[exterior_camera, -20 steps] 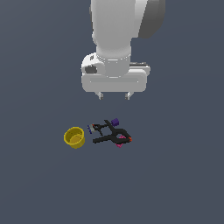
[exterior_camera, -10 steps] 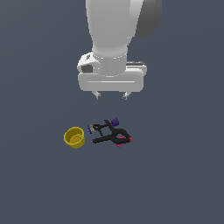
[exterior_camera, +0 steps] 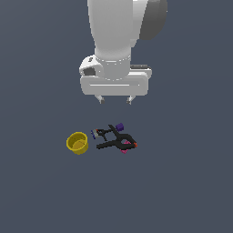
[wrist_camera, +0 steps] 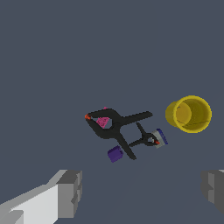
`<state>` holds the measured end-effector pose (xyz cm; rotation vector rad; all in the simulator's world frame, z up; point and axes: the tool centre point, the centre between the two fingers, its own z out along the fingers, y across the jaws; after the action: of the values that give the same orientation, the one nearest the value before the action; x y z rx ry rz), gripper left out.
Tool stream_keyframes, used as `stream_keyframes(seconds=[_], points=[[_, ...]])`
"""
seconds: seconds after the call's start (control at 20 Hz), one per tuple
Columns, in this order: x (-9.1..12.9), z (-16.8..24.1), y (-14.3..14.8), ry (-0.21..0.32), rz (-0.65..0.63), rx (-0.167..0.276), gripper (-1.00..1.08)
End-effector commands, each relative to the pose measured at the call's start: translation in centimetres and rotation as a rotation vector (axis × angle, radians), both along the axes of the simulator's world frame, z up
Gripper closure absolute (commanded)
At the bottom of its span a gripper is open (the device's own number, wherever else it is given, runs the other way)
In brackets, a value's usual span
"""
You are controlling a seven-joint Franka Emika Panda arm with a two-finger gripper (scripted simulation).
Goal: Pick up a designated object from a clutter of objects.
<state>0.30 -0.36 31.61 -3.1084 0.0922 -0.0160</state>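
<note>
The designated object is a tiny dark purple block (exterior_camera: 119,127) (wrist_camera: 115,153) at the far edge of the clutter, beside a large black clamp (exterior_camera: 115,142) (wrist_camera: 114,124) with orange tips. My gripper (exterior_camera: 115,99) (wrist_camera: 140,192) hangs open above the clutter, well clear of it, with nothing between its fingers. A smaller black clamp (exterior_camera: 103,132) (wrist_camera: 146,139) lies next to a small blue piece (exterior_camera: 93,134) (wrist_camera: 161,137). A pink piece (exterior_camera: 124,150) (wrist_camera: 103,121) sits under the large clamp.
A yellow cup (exterior_camera: 77,143) (wrist_camera: 189,114) lies at the exterior view's left of the clutter, a short gap from the clamps. Everything rests on a plain dark grey floor (exterior_camera: 182,182).
The arm has shifted slightly toward the exterior view's left, with the gripper still open. The objects on the floor have not moved.
</note>
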Motion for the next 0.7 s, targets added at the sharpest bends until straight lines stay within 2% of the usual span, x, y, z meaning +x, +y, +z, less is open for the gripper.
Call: stream_keyframes(seconds=[0.0, 0.65], points=[[0.0, -0.3, 0.0, 0.001, -0.012, 0.000, -0.92], [-0.3, -5.3, 0.5, 0.009, -0.195, -0.001, -0.92]])
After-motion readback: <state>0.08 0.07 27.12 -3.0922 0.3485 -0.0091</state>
